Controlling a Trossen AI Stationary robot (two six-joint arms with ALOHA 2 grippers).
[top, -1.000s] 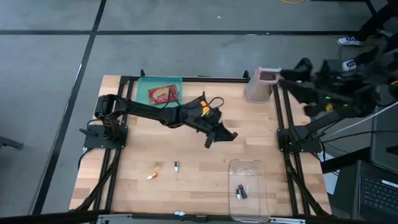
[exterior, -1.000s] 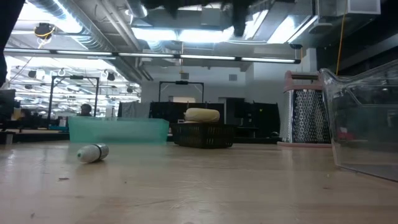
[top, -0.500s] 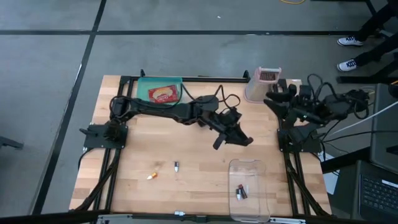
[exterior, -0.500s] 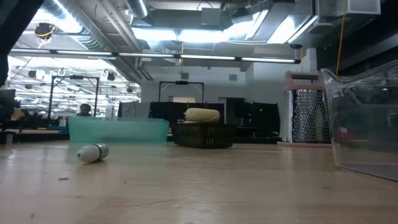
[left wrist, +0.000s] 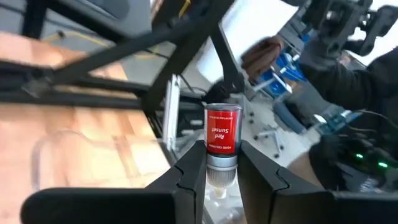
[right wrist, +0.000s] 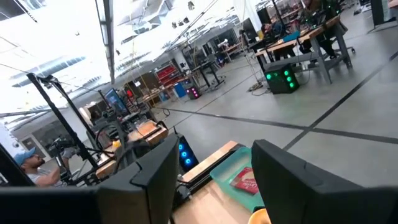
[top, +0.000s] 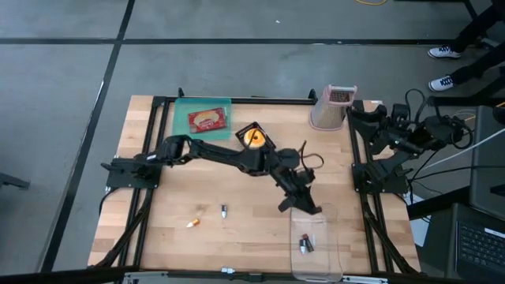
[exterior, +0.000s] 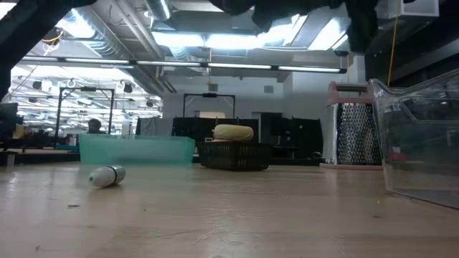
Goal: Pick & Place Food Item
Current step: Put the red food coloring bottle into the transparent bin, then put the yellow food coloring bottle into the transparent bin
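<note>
The left gripper (left wrist: pixel 214 163) is clamped on a small red-labelled bottle (left wrist: pixel 222 138), held cap-down just over the far edge of the clear bin (top: pixel 316 244) at the desk's (top: pixel 237 197) near right. Judged best: carry the bottle fully inside the bin's walls, lower it, then release. The right gripper (right wrist: pixel 211 168) stands empty with fingers wide, at the right edge. Since a second ago the left arm has stretched rightward and nearer, from mid-desk to the bin, uncovering the basket (top: pixel 252 136); the right arm folded back.

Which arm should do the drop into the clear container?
Left. The left gripper already holds the small red-labelled bottle and reaches over the clear container. The right gripper is empty, folded back at the table's edge.
</note>
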